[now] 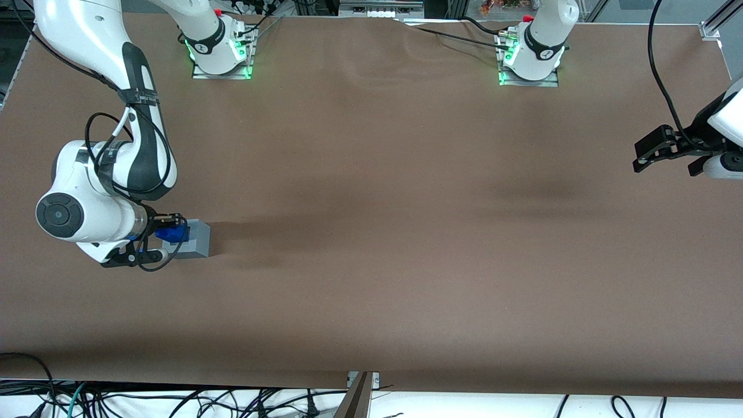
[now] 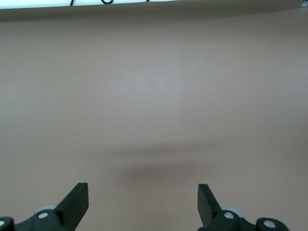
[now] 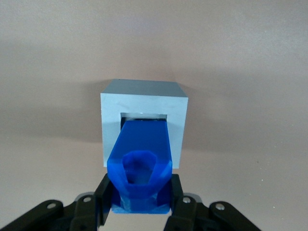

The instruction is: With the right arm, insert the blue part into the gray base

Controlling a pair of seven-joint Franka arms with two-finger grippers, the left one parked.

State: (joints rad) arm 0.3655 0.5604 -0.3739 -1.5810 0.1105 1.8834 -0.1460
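The gray base (image 1: 196, 238) stands on the brown table toward the working arm's end. The right arm (image 1: 93, 215) reaches down over it. Its gripper (image 1: 164, 233) is shut on the blue part (image 1: 172, 233), which sits at the base's top. In the right wrist view the blue part (image 3: 140, 163) is pinched between the two black fingers (image 3: 104, 198) and its lower end enters the square recess of the gray base (image 3: 144, 103). The gripper (image 3: 139, 199) is directly above the base.
The brown table (image 1: 383, 232) stretches wide toward the parked arm's end. Both arm bases (image 1: 220, 52) stand at the table's edge farthest from the front camera. Cables lie below the near table edge (image 1: 174, 400).
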